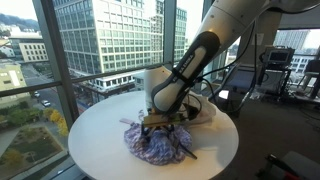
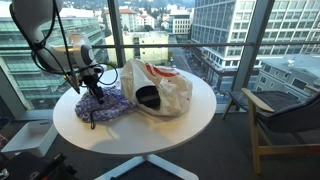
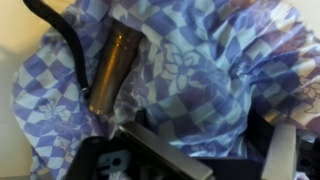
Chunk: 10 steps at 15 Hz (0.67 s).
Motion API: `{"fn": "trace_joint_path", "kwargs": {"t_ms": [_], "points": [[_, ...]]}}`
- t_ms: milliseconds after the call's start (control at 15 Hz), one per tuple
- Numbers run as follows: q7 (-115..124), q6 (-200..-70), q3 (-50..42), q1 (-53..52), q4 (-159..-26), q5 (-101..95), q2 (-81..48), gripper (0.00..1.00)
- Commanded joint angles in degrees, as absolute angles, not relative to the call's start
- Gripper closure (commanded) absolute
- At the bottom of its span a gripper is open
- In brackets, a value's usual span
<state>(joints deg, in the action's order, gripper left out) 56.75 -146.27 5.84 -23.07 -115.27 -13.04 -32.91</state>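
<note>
We see the pincer (image 1: 160, 122) spread apart, just above a crumpled blue-checked cloth (image 1: 150, 146) on a round white table (image 1: 95, 135), with a bronze cylinder (image 3: 110, 68) lying on the cloth.

The crumpled blue-and-white checked fabric cloth (image 1: 145, 145) lies bunched near the edge of the round white tabletop (image 1: 100, 130). The dull bronze metal cylinder (image 3: 110, 68) lies flat on its folds.

The cloth (image 1: 155, 143) is lying on the table (image 1: 100, 130), near its edge — the bag (image 2: 160, 88) is sitting just beside it, further in. The gripper (image 1: 160, 122) is hanging right over the cloth, and in the wrist view a cylinder (image 3: 110, 68) is lying on its folds, a cord (image 3: 65, 35) curving beside it.
</note>
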Motion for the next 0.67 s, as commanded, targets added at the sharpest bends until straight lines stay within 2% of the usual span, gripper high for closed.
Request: {"fn": "trace_joint_path", "kwargs": {"t_ms": [0,67,133,200,267,600], "points": [[56.19,-148.89,2.61,-26.19,-110.83,-13.83,-38.87,0.00],[55.45,-148.77,2.77,-26.24,-110.62,-13.00,-39.53,0.00],[54.91,-148.26,3.20,-26.15,-110.40,-12.10,-39.90,0.25],[54.73,-148.12,3.43,-26.21,-110.47,-11.63,-39.73,0.25],[54.37,-147.82,3.82,-26.00,-110.64,-10.86,-39.27,0.32],[53.21,-147.14,4.86,-24.51,-112.09,-6.44,-36.19,0.71]]}}
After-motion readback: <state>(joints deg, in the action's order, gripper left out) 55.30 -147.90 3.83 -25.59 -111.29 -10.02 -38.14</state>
